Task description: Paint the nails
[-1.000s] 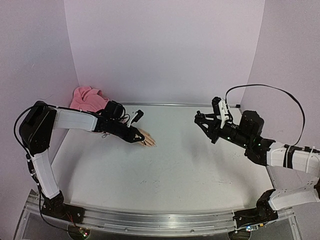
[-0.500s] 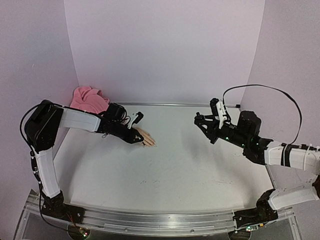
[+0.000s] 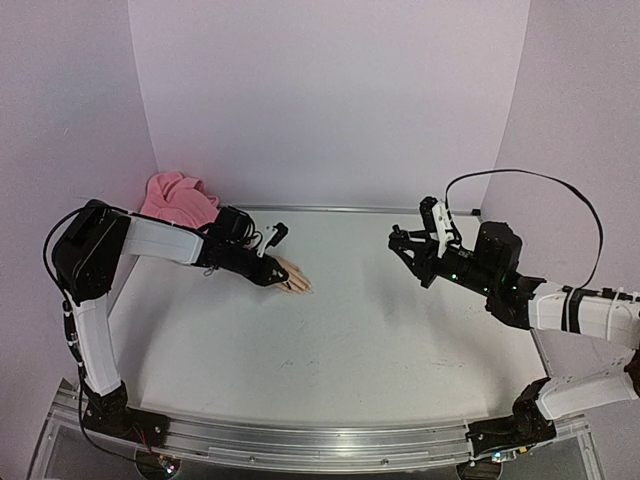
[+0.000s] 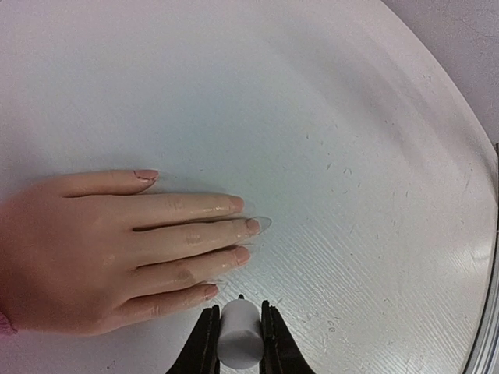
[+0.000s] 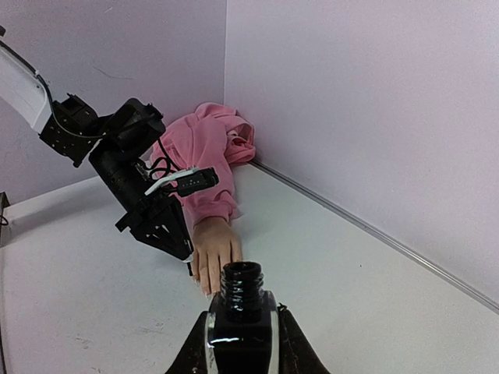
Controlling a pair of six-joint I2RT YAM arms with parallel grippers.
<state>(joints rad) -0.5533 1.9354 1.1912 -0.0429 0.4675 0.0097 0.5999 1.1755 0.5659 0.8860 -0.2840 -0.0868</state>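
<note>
The beige mannequin hand [image 4: 93, 257] lies flat on the white table, fingers close together, in a pink sleeve [image 3: 180, 197]. Its nails [image 4: 253, 225] look pale and glossy. My left gripper [image 4: 239, 331] is shut on a white cylindrical brush handle [image 4: 238, 339]. The handle's dark brush tip [image 4: 240, 297] sits just beside the little finger's nail [image 4: 210, 291]. In the top view this gripper [image 3: 272, 272] hovers over the hand [image 3: 295, 280]. My right gripper [image 5: 241, 331] is shut on an open black polish bottle [image 5: 241, 312], held upright above the table at the right [image 3: 415, 250].
Pale walls close the table on the left, back and right. A metal rail [image 3: 340, 210] runs along the back edge. The pink cloth bunches in the back left corner. A black cable [image 3: 540, 180] loops above the right arm.
The left arm's upper links have shifted slightly while its gripper stays over the hand. The right gripper has barely moved with the bottle.
</note>
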